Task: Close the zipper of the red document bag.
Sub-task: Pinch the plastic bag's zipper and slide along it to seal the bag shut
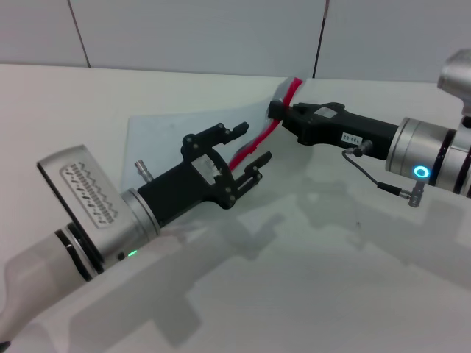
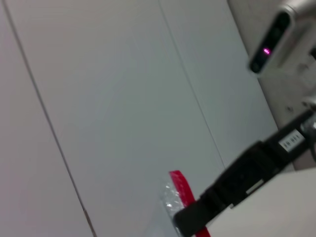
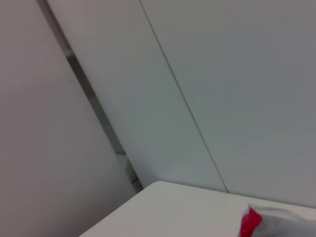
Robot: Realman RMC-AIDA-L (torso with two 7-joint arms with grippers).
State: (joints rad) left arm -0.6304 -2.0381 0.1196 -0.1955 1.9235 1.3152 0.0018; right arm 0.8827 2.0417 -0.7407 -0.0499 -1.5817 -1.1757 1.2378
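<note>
Seen from the head view: the red document bag (image 1: 188, 136) lying flat on the white bench (image 1: 331, 257), toward its far side, translucent and pale, with the far right corner lifted off the surface. The zipper (image 1: 254, 143), a thin bright red strip along the bag's right long edge, running from near the middle of the view up to that raised corner; slider too small to make out. Left tool (image 1: 250, 151) reaching in from the lower left, fingers spread wide and released, one black finger (image 1: 232, 131) over the clear sheet, the other (image 1: 257, 163) on the near side of the red strip, so that the strip passes between them; whether either finger touches it, cannot tell. Right tool (image 1: 276, 109) coming in from the right, clenched on the far end of the zipper at the lifted corner, red trim and crumpled plastic sticking out just above the fingertips. In the left wrist view, the same red end (image 2: 180, 190) with crinkled plastic held by the black right tool, pale wall panels behind. In the right wrist view, only a bit of red edge (image 3: 252, 222) and plastic at the bench border, under the wall
</note>
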